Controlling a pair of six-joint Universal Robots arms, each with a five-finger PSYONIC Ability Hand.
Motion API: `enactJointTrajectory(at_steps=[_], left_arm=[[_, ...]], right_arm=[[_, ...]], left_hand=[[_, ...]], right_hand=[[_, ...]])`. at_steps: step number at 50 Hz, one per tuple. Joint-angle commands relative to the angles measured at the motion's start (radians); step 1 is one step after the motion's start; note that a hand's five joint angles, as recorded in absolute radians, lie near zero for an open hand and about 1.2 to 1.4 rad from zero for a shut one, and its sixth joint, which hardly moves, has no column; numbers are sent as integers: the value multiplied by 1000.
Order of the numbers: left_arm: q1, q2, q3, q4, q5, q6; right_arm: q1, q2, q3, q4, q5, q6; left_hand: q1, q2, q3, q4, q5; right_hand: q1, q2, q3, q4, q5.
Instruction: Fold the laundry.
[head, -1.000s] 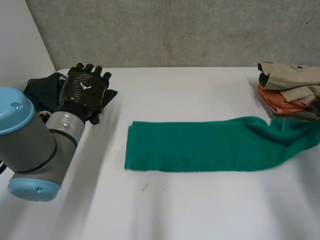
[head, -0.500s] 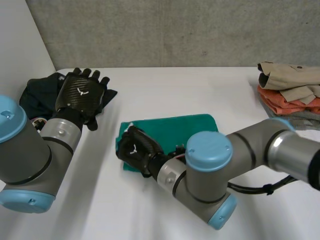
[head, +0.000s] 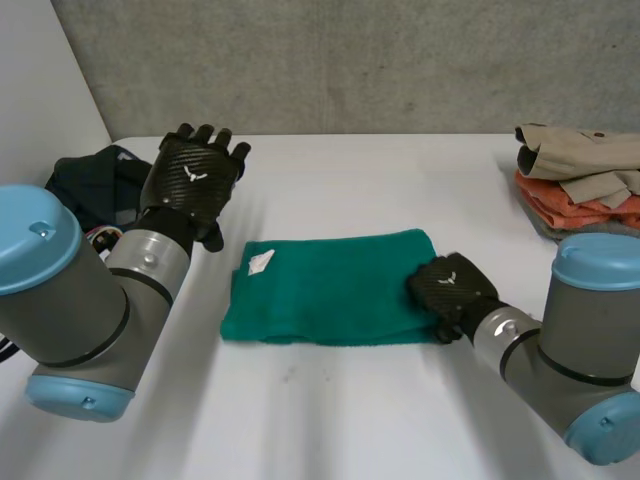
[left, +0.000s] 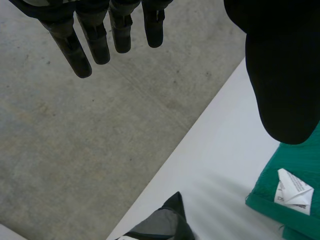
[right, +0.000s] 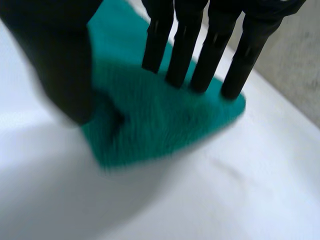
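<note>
I am resting my right hand (head: 452, 290) on one short end of the green towel (head: 330, 285), which is lying flat and folded on the desk (head: 350, 420) as a broad band. Its long axis is running straight across in front of me, from that hand toward my left arm's side, so one short end is pointing at each arm. In the right wrist view my fingers (right: 185, 50) are reaching straight down side by side over the cloth, with the thumb standing apart at the towel's near corner. That hand is open and pinching no cloth, though I cannot tell whether the fingertips are pressing the towel or only hovering just above it. I am holding my left hand (head: 192, 180) up off the desk, near the towel's other end but apart from it. Its fingers are straight and slightly spread, its thumb is out to the side, wide open and carrying nothing, and its fingertips are pointing toward the grey wall (head: 350, 60). A white label (head: 260, 262) is sitting on the towel corner closest to that hand, just past its thumb. A dark garment (head: 90, 185) is lying crumpled beside my left wrist, on the side away from the towel. A pile of clothes (head: 580, 185), beige over orange, is sitting well beyond my right hand, clear of the towel.
</note>
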Motion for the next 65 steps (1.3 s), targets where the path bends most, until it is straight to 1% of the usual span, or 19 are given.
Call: enactJointTrajectory(at_steps=[1, 4, 7, 11, 12, 16, 21, 22, 23, 25, 26, 30, 34, 38, 42, 45, 49, 59, 65], left_arm=[[-13, -12, -3, 1, -2, 2], [-11, -3, -6, 0, -2, 2], [-10, -1, -3, 0, -4, 4], [-7, 5, -1, -3, -7, 5], [-5, 8, -1, -6, -9, 4], [-5, 19, -7, -7, -13, 1], [-8, 24, -10, -7, -25, -28], [-8, 25, -10, -7, -30, -41], [-10, 28, -7, -9, -39, -73], [-13, 27, -3, -9, -51, -106], [-15, 27, -1, -9, -56, -125], [-27, 28, 14, -9, -67, -203], [-60, 19, 58, -19, -74, -263], [-110, -2, 104, -50, -104, -311], [-178, -70, 167, -130, -157, -378], [-200, -113, 189, -174, -186, -415], [-241, -209, 229, -260, -229, -470], [-272, -392, 295, -391, -279, -492], [-262, -398, 296, -404, -269, -484]], right_arm=[[-60, 18, 1, -48, 116, -119], [-57, -60, -8, -103, 193, -190], [-44, -111, -22, -126, 204, -237], [92, -91, -97, -142, 140, -285], [188, -50, -141, -142, 94, -299], [357, 48, -212, -140, -40, -322], [417, 156, -226, -119, -115, -331], [416, 171, -229, -107, -108, -330], [411, 194, -237, -72, -76, -314], [408, 194, -243, -39, -42, -305], [408, 188, -238, -31, -28, -294], [373, 128, -221, -11, -2, -186], [241, 9, -178, -8, -19, 44], [148, -66, -177, 14, -52, 326], [111, -70, -229, 125, -110, 439], [97, -42, -298, 218, -129, 442], [95, 111, -454, 365, -137, 442], [97, 272, -557, 438, -123, 372], [108, 263, -550, 432, -10, 229]], left_hand=[[-6, -17, -23, -14, -40], [-6, -17, -23, -14, -40], [-6, -17, -23, -14, -40], [-9, -20, -26, -17, -43], [-9, -20, -26, -17, -43], [-6, -17, -23, -14, -40], [-6, -17, -23, -14, -40], [-3, -15, -20, -11, -37], [0, -12, -17, -9, -34], [6, -6, -12, -3, -28], [6, -6, -12, -3, -28], [9, -3, -9, 0, -25], [26, 15, 9, 18, -7], [29, 18, 12, 21, -4], [50, 38, 32, 41, 16], [50, 38, 33, 41, 16], [50, 38, 33, 41, 16], [56, 44, 38, 47, 22], [76, 65, 59, 68, 43]], right_hand=[[672, 692, 702, 704, 698], [672, 692, 702, 704, 698], [672, 692, 702, 704, 698], [672, 692, 702, 704, 698], [672, 692, 702, 704, 698], [672, 692, 702, 704, 698], [672, 692, 702, 704, 698], [638, 658, 668, 670, 664], [132, 152, 162, 164, 158], [-498, -478, -468, -466, -472], [-550, -530, -519, -518, -523], [-550, -530, -519, -518, -523], [-550, -530, -519, -518, -523], [-550, -530, -519, -518, -523], [-550, -530, -519, -518, -523], [-550, -530, -519, -518, -523], [-550, -530, -519, -518, -523], [-550, -530, -519, -518, -523], [-472, -452, -442, -440, -446]])
